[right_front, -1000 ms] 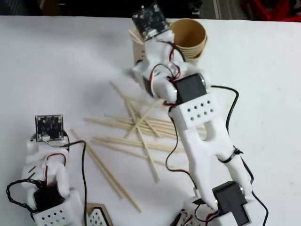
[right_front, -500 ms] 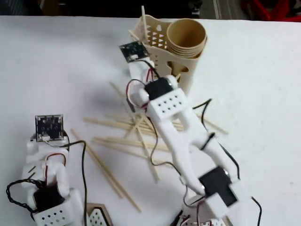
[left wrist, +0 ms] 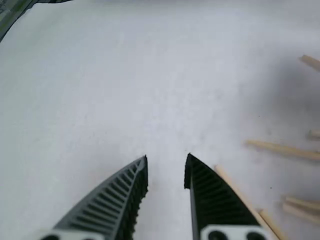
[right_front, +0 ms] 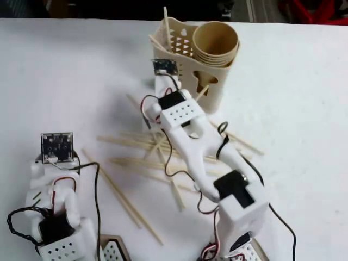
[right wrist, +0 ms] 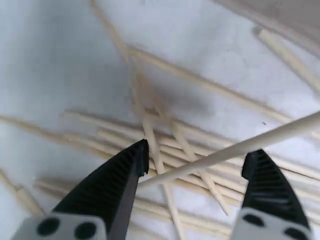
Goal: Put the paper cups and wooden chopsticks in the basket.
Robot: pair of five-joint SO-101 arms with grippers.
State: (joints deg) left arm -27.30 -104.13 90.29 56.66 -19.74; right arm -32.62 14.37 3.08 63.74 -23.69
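Chopsticks (right_front: pixel 124 142), thin pale wood, in loose tangle beneath wide-open right hand (right wrist: pixel 199 149); left hand (left wrist: pixel 166 157) ajar.

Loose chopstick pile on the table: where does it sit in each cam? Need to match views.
High view: chopstick pile mid-table, between the two arms, partly under one arm.
Left wrist view: the ends of a few of its sticks off to one side of the open left gripper.
Right wrist view: its crossing sticks on the table beneath the open right gripper.
Shared landmark: the white table.
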